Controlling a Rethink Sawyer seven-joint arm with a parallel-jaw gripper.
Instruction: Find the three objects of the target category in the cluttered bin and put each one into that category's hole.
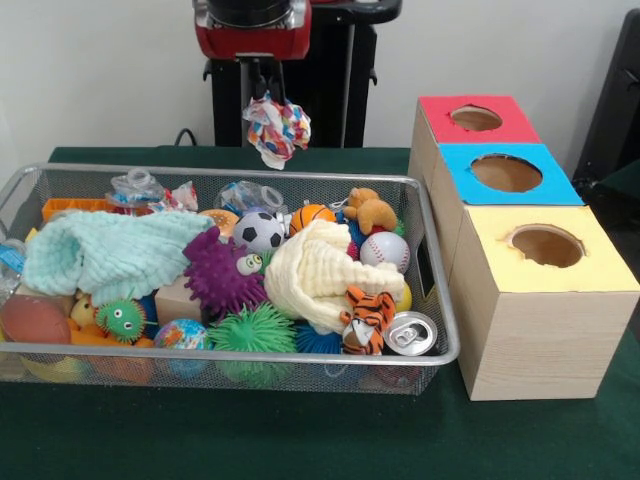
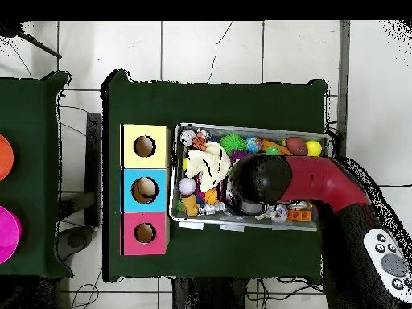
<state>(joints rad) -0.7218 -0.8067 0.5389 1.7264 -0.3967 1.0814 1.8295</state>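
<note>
My gripper [image 1: 268, 97] hangs above the far rim of the wire mesh bin [image 1: 250, 352] and is shut on a crumpled, colourful plastic wrapper, held clear of the clutter. The yellow-topped box's hole [image 1: 547, 245] is at the right, nearest the camera in its row. In the overhead view my arm [image 2: 265, 181] covers the middle of the bin [image 2: 241, 128], hiding the gripper and the wrapper; the yellow box's hole [image 2: 145, 146] lies left of the bin.
The blue-topped hole [image 1: 506, 172] and red-topped hole [image 1: 476, 118] sit behind the yellow one. The bin holds a mint cloth [image 1: 110, 252], cream cloth [image 1: 315, 272], purple spiky ball [image 1: 218, 276], soccer ball [image 1: 260, 230], baseball [image 1: 385, 250], tiger toy [image 1: 365, 320] and a can [image 1: 411, 333].
</note>
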